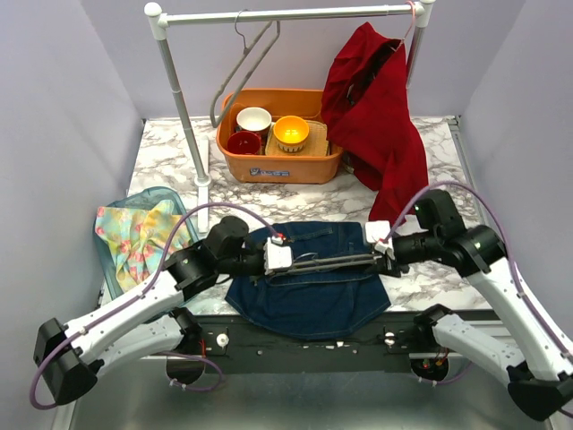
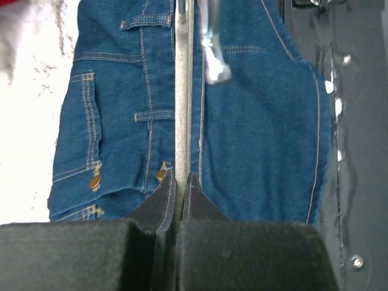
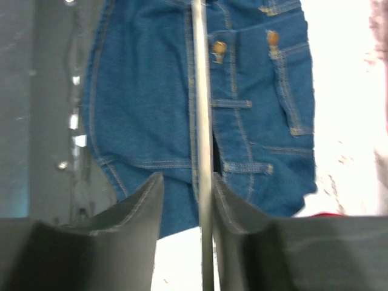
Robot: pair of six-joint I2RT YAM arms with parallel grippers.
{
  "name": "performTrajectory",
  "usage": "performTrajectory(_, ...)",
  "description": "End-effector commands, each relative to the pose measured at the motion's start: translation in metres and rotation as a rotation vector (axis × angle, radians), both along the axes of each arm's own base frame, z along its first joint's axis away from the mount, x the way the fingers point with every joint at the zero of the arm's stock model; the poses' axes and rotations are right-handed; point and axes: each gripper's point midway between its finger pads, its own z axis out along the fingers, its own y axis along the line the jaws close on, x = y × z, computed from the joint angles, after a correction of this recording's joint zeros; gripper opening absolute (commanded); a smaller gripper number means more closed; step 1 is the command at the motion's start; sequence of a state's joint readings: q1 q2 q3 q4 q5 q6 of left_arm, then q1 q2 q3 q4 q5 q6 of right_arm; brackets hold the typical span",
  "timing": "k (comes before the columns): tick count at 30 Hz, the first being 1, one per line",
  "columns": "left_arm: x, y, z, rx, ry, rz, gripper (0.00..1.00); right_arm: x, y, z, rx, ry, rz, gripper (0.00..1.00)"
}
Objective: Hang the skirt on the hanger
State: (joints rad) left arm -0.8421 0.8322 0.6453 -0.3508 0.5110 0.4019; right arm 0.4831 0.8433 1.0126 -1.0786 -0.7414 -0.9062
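Looking down from above, we see the denim skirt (image 1: 313,300) lying flat at the near edge of the marble worktop (image 1: 170,152), between the left gripper (image 1: 279,258) and the right gripper (image 1: 383,244). A grey hanger (image 1: 336,262) stretches across the skirt from one gripper to the other. A red garment (image 1: 376,116) hangs from the rail (image 1: 286,14) behind. In the left wrist view, the fingers (image 2: 151,206) are pressed together, pinching the hanger's bar above the denim. In the right wrist view, the fingers (image 3: 139,212) stand spread, with the bar running between them, just beside one finger.
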Motion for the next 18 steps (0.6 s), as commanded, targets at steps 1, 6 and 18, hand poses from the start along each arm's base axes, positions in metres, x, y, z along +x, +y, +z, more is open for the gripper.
performTrajectory(1,0.001,-0.026,0.026,-0.075,0.108,-0.012,0.0,-0.014,0.016,0.02,0.057,0.11,0.111,0.55)
performTrajectory(6,0.005,-0.032,0.026,-0.067,0.142,-0.002,0.0,-0.007,0.035,0.037,0.099,0.206,0.165,0.61)
performTrajectory(18,-0.002,-0.039,0.03,-0.091,0.188,-0.037,0.0,0.009,0.078,0.016,0.016,0.283,0.218,0.6)
